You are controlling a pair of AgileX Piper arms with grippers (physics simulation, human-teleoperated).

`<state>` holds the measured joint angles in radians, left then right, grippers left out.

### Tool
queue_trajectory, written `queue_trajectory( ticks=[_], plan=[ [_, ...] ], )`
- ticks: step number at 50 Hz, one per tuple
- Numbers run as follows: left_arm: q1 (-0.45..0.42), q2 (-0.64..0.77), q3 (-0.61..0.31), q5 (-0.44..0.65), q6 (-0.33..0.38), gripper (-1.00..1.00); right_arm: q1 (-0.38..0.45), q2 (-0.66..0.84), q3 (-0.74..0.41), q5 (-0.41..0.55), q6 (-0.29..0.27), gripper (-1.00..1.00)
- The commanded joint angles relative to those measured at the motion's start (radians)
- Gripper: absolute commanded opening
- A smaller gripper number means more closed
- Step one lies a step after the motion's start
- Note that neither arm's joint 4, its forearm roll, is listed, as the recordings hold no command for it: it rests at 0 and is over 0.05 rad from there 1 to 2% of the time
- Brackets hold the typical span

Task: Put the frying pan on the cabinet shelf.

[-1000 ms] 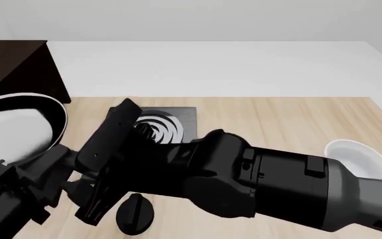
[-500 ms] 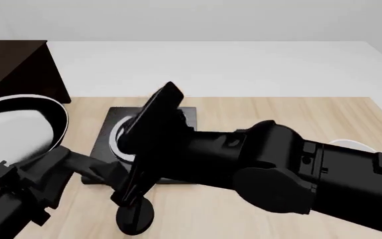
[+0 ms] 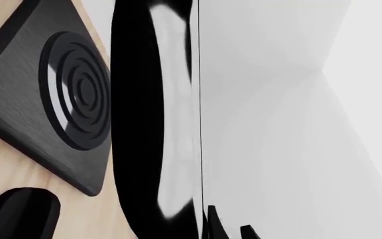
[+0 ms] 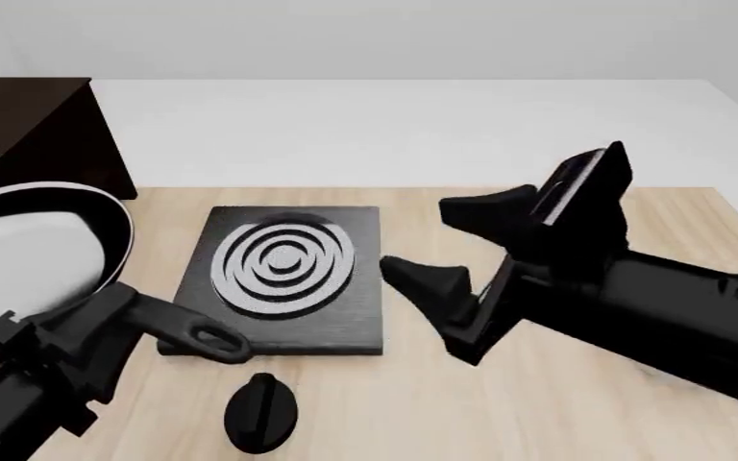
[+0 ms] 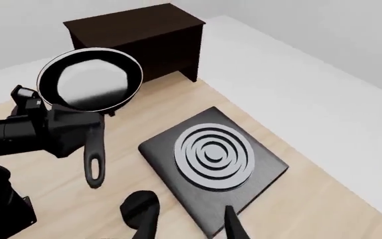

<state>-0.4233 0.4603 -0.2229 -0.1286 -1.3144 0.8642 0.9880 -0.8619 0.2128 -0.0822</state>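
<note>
The frying pan (image 4: 30,254), black with a pale inside, hangs tilted at the far left, in front of the dark brown cabinet (image 4: 23,125). My left gripper (image 4: 110,312) is shut on its long handle (image 4: 203,338) close to the bowl. In the right wrist view the pan (image 5: 88,79) sits in front of the cabinet (image 5: 135,40), with the left gripper (image 5: 78,129) on the handle. The left wrist view shows the pan (image 3: 138,124) edge-on. My right gripper (image 4: 414,233) is open and empty, to the right of the square plate.
A black square plate with silver rings (image 4: 285,279) lies mid-table and also shows in the right wrist view (image 5: 211,159). A black knob (image 4: 260,413) stands near the front edge. The right arm (image 4: 651,298) covers the table's right side.
My right arm has swung from over the square plate to the right, uncovering the plate. The left gripper and the pan have hardly moved.
</note>
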Motion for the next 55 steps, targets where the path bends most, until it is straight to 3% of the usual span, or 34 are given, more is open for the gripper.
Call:
queue_trajectory(
  ticks=[1,9,12,15,20,24,27,29,31,39,55],
  plan=[
    [-0.004,-0.002,-0.012,-0.022,0.014,-1.0,-0.14,-0.183,0.137,-0.005,0.029,1.0],
    [-0.003,-0.006,-0.014,-0.017,0.014,-1.0,-0.285,-0.335,0.222,0.01,0.09,1.0],
    [-0.008,-0.009,-0.018,-0.013,0.018,-1.0,-0.341,-0.397,0.264,0.014,0.063,1.0],
    [-0.004,-0.004,-0.015,-0.018,0.017,-1.0,-0.373,-0.464,0.304,0.025,0.135,1.0],
    [0.0,-0.002,-0.022,-0.012,0.018,-1.0,-0.443,-0.553,0.351,0.031,0.119,1.0],
    [-0.004,0.001,-0.022,-0.018,0.019,-1.0,-0.504,-0.634,0.419,0.031,0.172,1.0],
    [-0.007,0.007,-0.024,-0.023,0.019,-1.0,-0.513,-0.657,0.46,0.019,0.156,1.0],
    [-0.005,0.014,-0.022,-0.031,0.017,-1.0,-0.517,-0.655,0.481,0.003,0.111,1.0],
    [-0.021,0.012,-0.025,-0.023,0.036,-1.0,-0.521,-0.661,0.477,0.002,0.164,1.0],
    [0.01,0.057,-0.07,-0.038,0.036,-1.0,-0.538,-0.692,0.491,0.002,0.169,1.0],
    [0.1,0.22,-0.325,0.003,0.083,-1.0,-0.53,-0.73,0.46,0.053,0.18,1.0]
  ],
)
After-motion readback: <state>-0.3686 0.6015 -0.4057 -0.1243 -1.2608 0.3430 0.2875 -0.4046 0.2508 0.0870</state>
